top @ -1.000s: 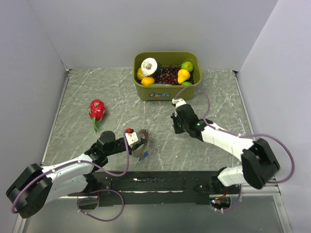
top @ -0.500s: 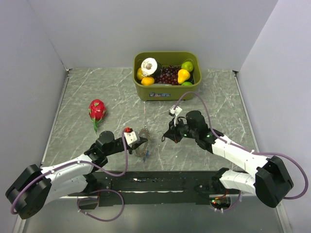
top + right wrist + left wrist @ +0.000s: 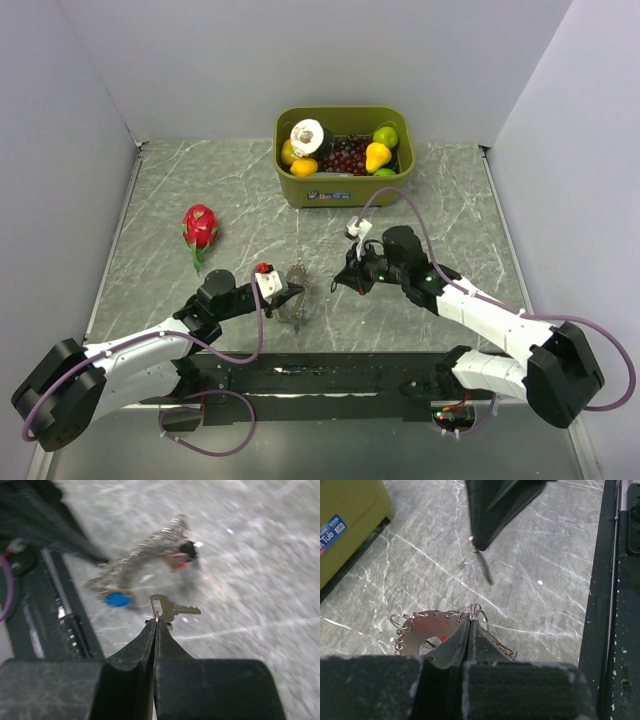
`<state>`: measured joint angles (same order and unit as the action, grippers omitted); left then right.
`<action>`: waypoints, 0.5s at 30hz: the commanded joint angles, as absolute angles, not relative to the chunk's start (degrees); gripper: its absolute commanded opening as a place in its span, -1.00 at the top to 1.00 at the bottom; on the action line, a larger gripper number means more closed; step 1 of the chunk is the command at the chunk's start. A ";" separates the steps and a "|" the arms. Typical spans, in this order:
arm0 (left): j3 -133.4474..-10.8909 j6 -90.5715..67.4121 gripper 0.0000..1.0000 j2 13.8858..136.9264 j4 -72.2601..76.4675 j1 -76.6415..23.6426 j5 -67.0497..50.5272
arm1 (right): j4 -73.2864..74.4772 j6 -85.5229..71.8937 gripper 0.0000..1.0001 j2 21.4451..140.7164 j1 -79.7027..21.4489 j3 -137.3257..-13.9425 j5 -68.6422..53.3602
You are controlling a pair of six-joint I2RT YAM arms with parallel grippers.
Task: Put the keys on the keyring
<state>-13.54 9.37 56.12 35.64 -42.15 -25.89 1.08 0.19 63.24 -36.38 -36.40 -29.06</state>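
My left gripper (image 3: 292,291) is shut on the rim of the keyring (image 3: 422,630), a flat metal ring edged with small wire loops, held just above the table. A blue tag (image 3: 117,599) and red and black tags (image 3: 179,556) hang from the keyring (image 3: 145,555), which is blurred in the right wrist view. My right gripper (image 3: 156,621) is shut on a small silver key (image 3: 172,609), pinching the tiny loop through its head. In the top view the right gripper (image 3: 340,283) hovers a short way right of the keyring (image 3: 295,302). It also shows above the left gripper (image 3: 470,622).
A green bin (image 3: 345,188) with fruit stands at the back centre. A red dragon fruit (image 3: 200,228) lies on the left of the marble table (image 3: 450,200). The black base rail (image 3: 330,375) runs along the near edge.
The right arm swung from near the bin down and left toward the keyring, then almost held still. The left gripper with the keyring held still.
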 commanded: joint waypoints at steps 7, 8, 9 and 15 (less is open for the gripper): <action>-16.44 9.76 0.98 55.63 37.18 -42.36 -27.33 | 3.34 2.36 1.00 64.34 -36.91 -40.52 -30.44; -16.44 9.76 0.98 55.37 37.18 -42.28 -27.16 | 3.17 3.50 1.00 63.73 -37.09 -40.34 -32.41; -16.35 9.93 0.98 55.28 37.00 -42.28 -27.16 | 3.51 4.73 1.00 63.46 -37.35 -40.52 -33.48; -16.70 10.02 0.98 55.19 36.56 -42.36 -27.07 | 9.13 8.17 1.00 66.53 -38.84 -44.38 -41.74</action>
